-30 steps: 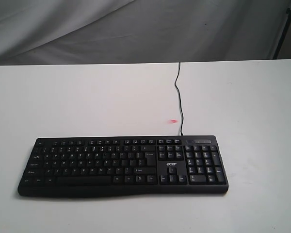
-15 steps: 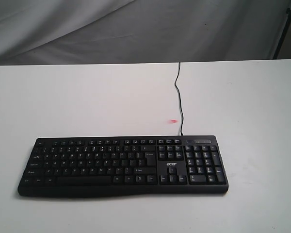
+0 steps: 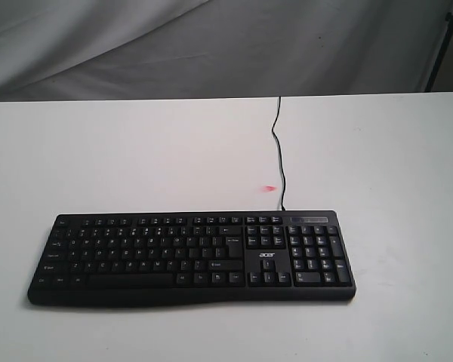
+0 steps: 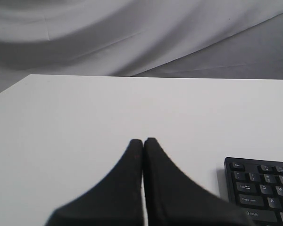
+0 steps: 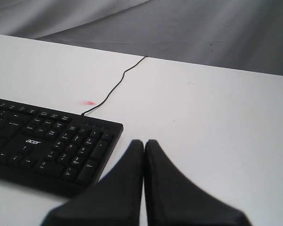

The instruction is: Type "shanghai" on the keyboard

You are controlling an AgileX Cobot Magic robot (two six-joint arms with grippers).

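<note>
The black keyboard [image 3: 192,258] lies flat near the front of the white table [image 3: 136,158], with the acer logo by its number pad. Its thin cable [image 3: 278,143] runs back to the far table edge. Neither gripper shows in the exterior view. In the left wrist view my left gripper [image 4: 143,141] is shut and empty, off the keyboard's [image 4: 262,188] Esc end, over bare table. In the right wrist view my right gripper [image 5: 144,142] is shut and empty, just beyond the number-pad end of the keyboard [image 5: 47,141].
A small red light spot [image 3: 269,187] lies on the table beside the cable, behind the keyboard. Grey cloth [image 3: 211,45] hangs behind the far table edge. A dark stand leg [image 3: 440,45] shows at the back right.
</note>
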